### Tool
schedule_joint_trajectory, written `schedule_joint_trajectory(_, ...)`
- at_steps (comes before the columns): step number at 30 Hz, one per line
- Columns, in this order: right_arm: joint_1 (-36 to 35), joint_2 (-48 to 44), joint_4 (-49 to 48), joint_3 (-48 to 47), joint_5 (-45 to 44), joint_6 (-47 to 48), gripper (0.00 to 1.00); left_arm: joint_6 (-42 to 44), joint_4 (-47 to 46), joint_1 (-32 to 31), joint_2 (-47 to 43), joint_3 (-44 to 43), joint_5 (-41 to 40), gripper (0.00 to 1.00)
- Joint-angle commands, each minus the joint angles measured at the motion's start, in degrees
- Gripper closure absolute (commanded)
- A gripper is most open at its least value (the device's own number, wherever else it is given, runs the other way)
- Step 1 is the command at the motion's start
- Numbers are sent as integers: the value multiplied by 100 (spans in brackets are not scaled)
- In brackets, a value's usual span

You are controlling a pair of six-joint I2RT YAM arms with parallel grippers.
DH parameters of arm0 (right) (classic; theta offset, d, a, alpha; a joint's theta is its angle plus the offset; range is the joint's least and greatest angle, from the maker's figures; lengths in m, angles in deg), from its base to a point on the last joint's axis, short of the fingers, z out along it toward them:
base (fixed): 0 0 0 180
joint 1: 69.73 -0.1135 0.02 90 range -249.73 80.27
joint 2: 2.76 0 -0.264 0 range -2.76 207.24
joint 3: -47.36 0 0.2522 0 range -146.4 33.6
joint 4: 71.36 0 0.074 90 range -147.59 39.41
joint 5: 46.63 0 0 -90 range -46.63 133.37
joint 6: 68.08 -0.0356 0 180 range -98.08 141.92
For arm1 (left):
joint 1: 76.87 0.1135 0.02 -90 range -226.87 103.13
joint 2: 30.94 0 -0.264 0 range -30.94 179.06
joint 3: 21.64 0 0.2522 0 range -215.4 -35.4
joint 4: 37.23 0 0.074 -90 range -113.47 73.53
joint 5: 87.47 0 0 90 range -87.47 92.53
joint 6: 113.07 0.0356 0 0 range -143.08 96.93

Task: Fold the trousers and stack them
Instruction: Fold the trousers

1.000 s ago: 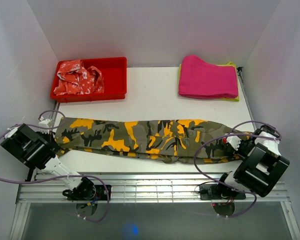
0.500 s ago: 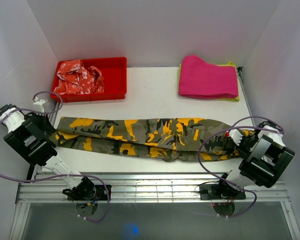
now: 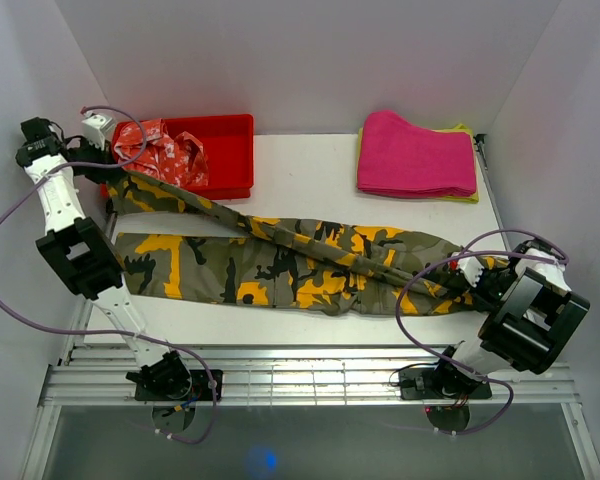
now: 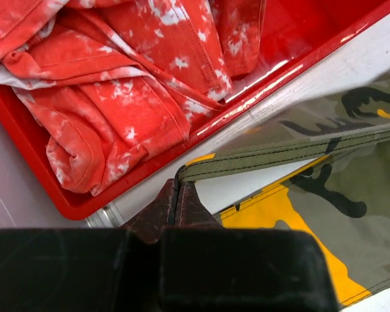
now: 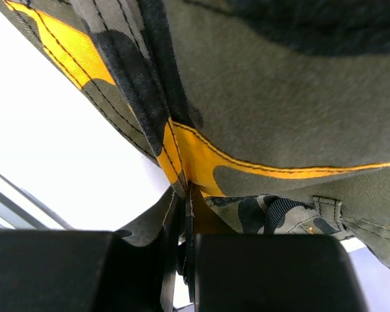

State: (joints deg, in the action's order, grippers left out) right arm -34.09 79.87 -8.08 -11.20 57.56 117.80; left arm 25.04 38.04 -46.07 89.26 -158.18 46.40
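The camouflage trousers (image 3: 280, 265) lie lengthwise across the near part of the white table. My left gripper (image 3: 115, 172) is shut on the hem of the upper leg (image 4: 266, 153) and holds it up by the front corner of the red tray, so that leg stretches taut toward the waist. The lower leg (image 3: 170, 265) lies flat on the table. My right gripper (image 3: 477, 285) is shut on the waist end (image 5: 247, 130) at the right, low over the table.
A red tray (image 3: 230, 160) at the back left holds a red-and-white garment (image 3: 160, 155), also large in the left wrist view (image 4: 117, 78). A folded pink cloth (image 3: 415, 155) lies on a yellow one at the back right. White walls close in on both sides.
My left gripper has risen and swung back toward the red tray, lifting one trouser leg off the other. The right gripper has stayed at the waist end.
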Motion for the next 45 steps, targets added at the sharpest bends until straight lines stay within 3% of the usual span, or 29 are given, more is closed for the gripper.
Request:
schedule_joint_trajectory(1,171,-1,-751,-319,-1173,36,92,-22,-1878,689,-470,-179,-364,100)
schedule_joint_trajectory(4,172,-28,-715,-302,-1174,63,92,381,-2187,1041,-1180,682,331,100)
schedule_joint_trajectory(8,172,-1,-724,-319,-1209,72,92,1699,-1977,1339,-1938,3059,253,100)
schedule_joint_trajectory(15,180,43,-733,-284,-1305,80,92,3097,-1616,2094,-2431,5313,-63,100)
schedule_joint_trajectory(20,180,60,-803,-179,-1384,107,92,3318,-1925,2280,-2151,5906,-836,100)
schedule_joint_trajectory(29,198,113,-742,-293,-1393,72,92,4100,-800,2623,-1842,5460,-758,100)
schedule_joint_trajectory(32,198,25,-593,-310,-1315,72,92,4459,-2,2685,-2052,5047,-399,80)
schedule_joint_trajectory(33,198,-62,-549,-310,-1288,80,92,4635,523,2694,-2149,4958,-180,65)
schedule_joint_trajectory(36,172,-238,-364,-337,-1183,98,92,4978,1219,2694,-2720,4712,225,45)
schedule_joint_trajectory(37,163,-282,-285,-354,-1095,98,92,5153,1396,2685,-2878,4632,531,14)
schedule_joint_trajectory(38,145,-335,-137,-398,-1042,107,92,5164,1529,2676,-3167,4562,708,2)
schedule_joint_trajectory(40,101,-493,-65,-407,-919,107,92,5155,1881,2650,-3476,4412,1086,2)
schedule_joint_trajectory(41,75,-537,-39,-398,-901,107,92,4755,1873,2598,-3799,4403,1453,2)
schedule_joint_trajectory(43,-48,-634,14,-311,-945,72,92,4241,1882,2099,-4091,4394,1580,2)
schedule_joint_trajectory(44,-100,-660,5,-267,-962,46,92,3806,1882,1713,-4214,4429,1223,2)
schedule_joint_trajectory(45,-214,-713,-3,-223,-963,10,92,3636,1847,804,-4433,4499,993,2)
